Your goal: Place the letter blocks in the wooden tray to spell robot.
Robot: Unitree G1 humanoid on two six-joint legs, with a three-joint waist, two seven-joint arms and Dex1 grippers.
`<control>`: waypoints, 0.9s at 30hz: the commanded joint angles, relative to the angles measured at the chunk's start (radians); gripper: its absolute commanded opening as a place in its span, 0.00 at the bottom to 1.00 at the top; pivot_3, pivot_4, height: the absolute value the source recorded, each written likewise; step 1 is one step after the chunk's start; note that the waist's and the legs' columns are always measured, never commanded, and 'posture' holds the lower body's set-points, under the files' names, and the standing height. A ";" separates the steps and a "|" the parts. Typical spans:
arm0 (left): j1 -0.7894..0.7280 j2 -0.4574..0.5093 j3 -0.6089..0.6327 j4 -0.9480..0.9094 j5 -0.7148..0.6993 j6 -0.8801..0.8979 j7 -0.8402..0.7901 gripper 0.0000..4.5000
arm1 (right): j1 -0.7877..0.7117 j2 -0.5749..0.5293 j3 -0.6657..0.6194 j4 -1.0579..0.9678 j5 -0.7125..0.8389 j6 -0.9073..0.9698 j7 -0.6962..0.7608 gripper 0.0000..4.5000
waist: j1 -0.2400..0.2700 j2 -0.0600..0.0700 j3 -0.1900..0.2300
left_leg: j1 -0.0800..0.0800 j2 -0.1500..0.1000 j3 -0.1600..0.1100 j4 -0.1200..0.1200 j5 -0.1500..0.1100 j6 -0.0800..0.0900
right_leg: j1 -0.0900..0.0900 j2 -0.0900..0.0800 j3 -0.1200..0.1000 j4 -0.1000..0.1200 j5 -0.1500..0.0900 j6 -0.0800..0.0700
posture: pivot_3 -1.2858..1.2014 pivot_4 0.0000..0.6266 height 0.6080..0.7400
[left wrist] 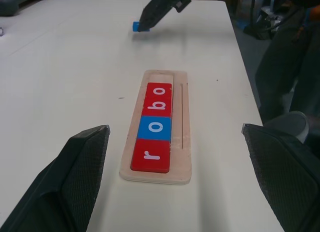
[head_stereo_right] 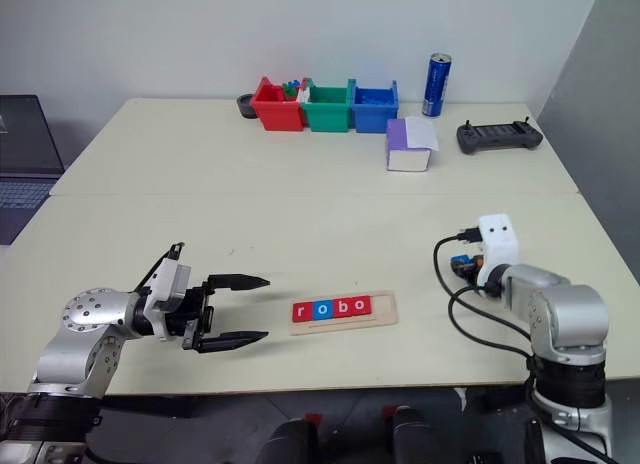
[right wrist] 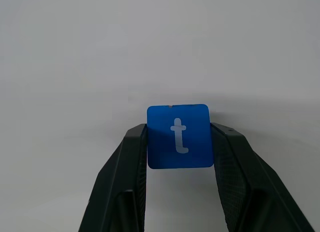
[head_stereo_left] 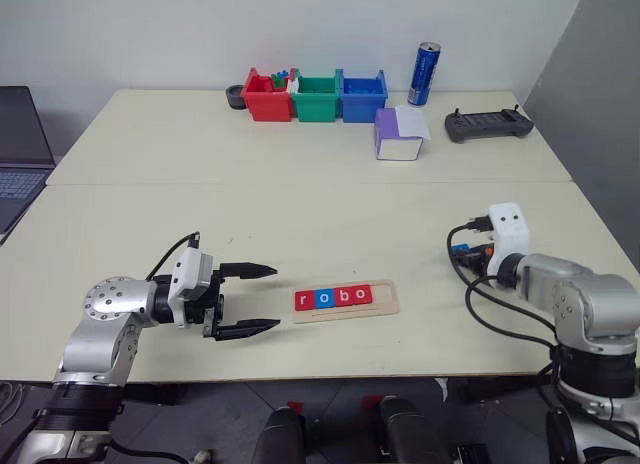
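I had the right end effector point(right wrist: 178, 142) clamped on the blue "t" tile point(right wrist: 178, 136), one black finger pressed to each side edge, the letter facing my wrist camera and reading upright. From the left wrist camera, that blue tile point(left wrist: 135, 26) showed at the fingertips just above the bench point(head_stereo_left: 300, 204), well apart from the wooden tray point(head_stereo_left: 346, 299).

The tray lay near the front edge of the bench, between my two arms. Four tiles sat in its groove and read "robo": a red "r" point(left wrist: 151, 154), a blue "o" point(left wrist: 155, 127), a red "b" point(left wrist: 158, 105) and a red "o" point(left wrist: 160, 90). The slot past the last "o" was bare wood.

My left end effector point(head_stereo_left: 256, 299) was released, fingers spread wide and pointing across at the tray's "r" end, near it but not touching.

Far back stood red point(head_stereo_left: 264, 100), green point(head_stereo_left: 316, 98) and blue point(head_stereo_left: 362, 96) bins in a row.
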 commanded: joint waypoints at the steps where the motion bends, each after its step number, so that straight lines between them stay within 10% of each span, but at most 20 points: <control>1: -0.027 0.009 0.005 -0.025 -0.014 0.013 0.001 1.00 | 0.017 0.035 -0.018 -0.118 -0.015 0.091 -0.046 0.32 | 0.000 0.000 0.000 | 0.000 0.000 0.000 0.000 0.000 0.000 | 0.000 0.000 0.000 0.000 0.000 0.000 | 0.52 0.24 1.00; 11: -0.051 0.000 -0.004 0.010 -0.003 0.001 -0.017 1.00 | 0.040 0.056 0.010 -0.102 -0.043 0.096 -0.086 0.32 | -0.003 0.000 0.000 | 0.000 0.000 0.000 0.000 0.000 0.000 | 0.000 0.000 0.000 0.000 -0.002 -0.004 | 0.52 0.24 1.00; 18: -0.039 0.000 0.001 0.015 0.000 -0.012 -0.022 1.00 | -0.015 0.017 0.003 -0.099 -0.029 0.121 -0.062 0.92 | -0.006 0.000 0.000 | 0.000 0.000 0.000 0.000 0.000 0.000 | 0.000 0.000 0.000 0.000 -0.002 -0.004 | 0.52 0.24 1.00; 27: -0.048 -0.004 -0.001 0.023 0.004 -0.017 -0.019 1.00 | -0.069 -0.503 0.074 -0.014 0.154 -0.184 0.425 0.99 | -0.004 0.000 0.000 | 0.000 0.000 0.000 -0.002 0.000 0.000 | 0.000 0.000 -0.001 -0.003 -0.003 -0.005 | 0.52 0.24 1.00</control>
